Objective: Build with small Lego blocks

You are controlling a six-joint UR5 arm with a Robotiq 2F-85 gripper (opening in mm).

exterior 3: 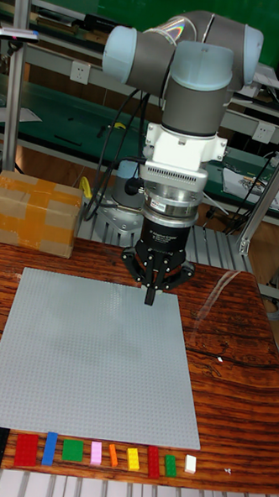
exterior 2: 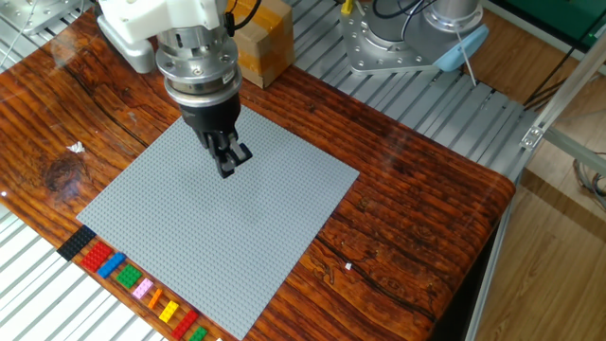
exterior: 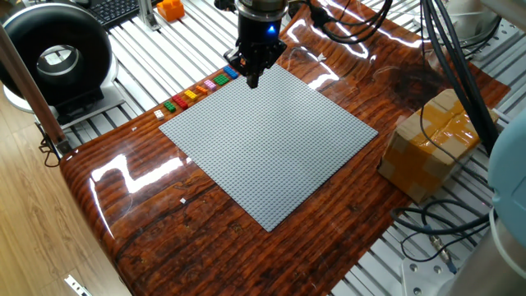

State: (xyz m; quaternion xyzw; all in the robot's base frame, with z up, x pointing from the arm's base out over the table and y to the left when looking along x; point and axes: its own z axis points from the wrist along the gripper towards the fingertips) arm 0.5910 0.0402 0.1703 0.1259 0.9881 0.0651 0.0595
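Several small Lego blocks [exterior 3: 88, 454] lie in a row on the wooden table along one edge of the grey baseplate [exterior 3: 76, 355]; they are black, red, blue, green, pink, orange, yellow and white. The same row of blocks [exterior 2: 133, 280] shows at the lower left in the other fixed view, and the blocks [exterior: 197, 92] sit left of the arm in one fixed view. My gripper [exterior 3: 151, 299] points straight down over the baseplate [exterior 2: 218, 237] near its edge. It hangs high above the studs, shut, with nothing visible between the fingers. The gripper [exterior 2: 227, 170] stays apart from the blocks.
A taped cardboard box [exterior: 431, 144] stands on the table beyond the plate. A black round device [exterior: 53, 53] and an orange chunky object [exterior: 170, 8] sit off the table on the slatted frame. Cables [exterior: 448, 49] hang near the box. The robot base [exterior 2: 407, 38] stands at the table's edge.
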